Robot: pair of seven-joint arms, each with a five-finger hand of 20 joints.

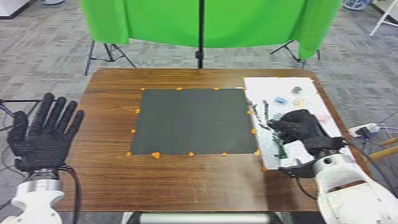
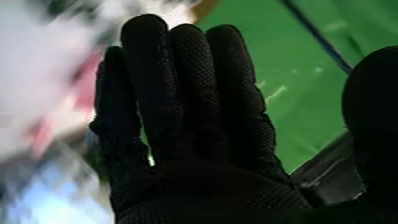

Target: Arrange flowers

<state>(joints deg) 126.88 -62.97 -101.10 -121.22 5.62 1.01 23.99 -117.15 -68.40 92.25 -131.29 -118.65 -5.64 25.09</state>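
Apparently the right hand is free: its fingers are straight, the thumb stands apart, and nothing is in its grasp. It is over the white sheet on the right part of the bench. Taking that hand as the dial's centre in the head view, some green stems lie at seven o'clock, near the palm's edge, and dark stems lie at ten. A small blue piece sits at eleven, a grey one at twelve. Something pink, perhaps a bloom, is close beside the fingers. I judge the arranging barely begun, since the stems lie loose; picking them up and standing them together seems left to do. The hand hides part of the sheet, so I cannot tell what is under it, and stems lying so close could snag each other when lifted. Farther out, towards nine o'clock, are the dark mat ringed by orange markers, then the left hand, relaxed and unladen beyond the bench's edge. Green cloth hangs past the far side, at eleven.
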